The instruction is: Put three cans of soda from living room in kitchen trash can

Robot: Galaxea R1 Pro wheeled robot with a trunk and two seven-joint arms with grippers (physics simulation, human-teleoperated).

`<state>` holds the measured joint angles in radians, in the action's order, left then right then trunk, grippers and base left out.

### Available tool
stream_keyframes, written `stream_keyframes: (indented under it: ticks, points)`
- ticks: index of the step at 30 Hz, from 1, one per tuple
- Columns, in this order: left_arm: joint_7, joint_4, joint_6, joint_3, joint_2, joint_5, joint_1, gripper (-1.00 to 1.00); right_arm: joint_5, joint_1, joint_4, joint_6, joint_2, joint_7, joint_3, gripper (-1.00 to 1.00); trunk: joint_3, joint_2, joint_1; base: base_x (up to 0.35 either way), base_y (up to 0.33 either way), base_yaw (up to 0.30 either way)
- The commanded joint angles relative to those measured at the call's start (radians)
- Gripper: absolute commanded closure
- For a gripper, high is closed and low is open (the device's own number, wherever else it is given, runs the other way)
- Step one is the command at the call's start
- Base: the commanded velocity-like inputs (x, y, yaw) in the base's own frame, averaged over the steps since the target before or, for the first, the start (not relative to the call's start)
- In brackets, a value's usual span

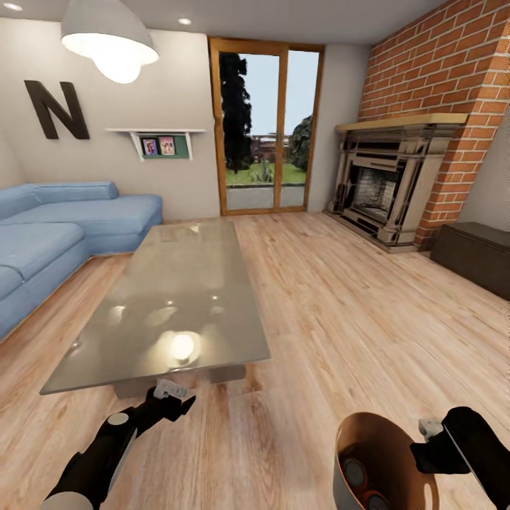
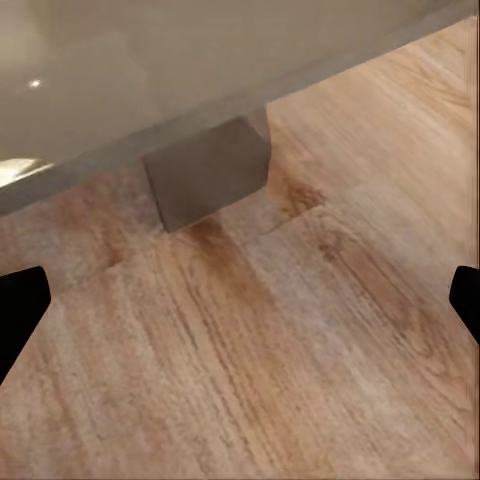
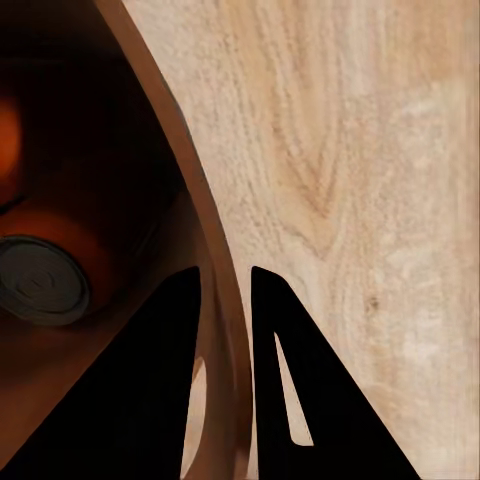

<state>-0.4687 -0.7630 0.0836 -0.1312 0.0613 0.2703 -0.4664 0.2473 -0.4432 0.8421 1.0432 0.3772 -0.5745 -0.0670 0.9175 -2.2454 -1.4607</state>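
Observation:
I am in the living room; the kitchen is out of view. The copper-brown tash can (image 1: 368, 418) hangs low at my right, above the wood floor. My right gripper (image 1: 423, 446) is shut on its rim, one finger inside the wall and one outside (image 3: 290, 380). Inside it lie cans of soda (image 1: 352, 471): an orange one with a silvery top (image 3: 40, 282) and another orange one (image 3: 6, 130) deeper in the shadow. My left gripper (image 1: 177, 401) is open and empty, just off the near edge of the coffee table, its fingertips (image 2: 20, 310) spread wide over the floor.
A long glass-topped coffee table (image 1: 184, 297) on a grey block leg (image 2: 210, 170) stands straight ahead. A blue sofa (image 1: 57, 241) lines the left. A brick fireplace (image 1: 386, 184) and a low dark cabinet (image 1: 474, 255) are at the right, with glass doors (image 1: 265, 127) at the back.

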Motion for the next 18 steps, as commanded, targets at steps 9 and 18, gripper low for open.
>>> stream_keyframes:
  ticks: [9,18]
  points:
    - [-0.004,0.001,-0.001,0.000,0.000,-0.003,0.000,-1.00,-0.016,0.000,0.000,0.004,0.000,-0.001,-0.002,1.00,-0.001,0.000,0.000,0.000,-0.047,-0.164]
    - [-0.004,0.001,0.000,0.001,0.000,-0.001,0.000,-1.00,-0.016,0.000,0.000,0.004,0.000,0.000,-0.002,1.00,-0.005,0.000,0.000,0.130,-0.048,-0.243]
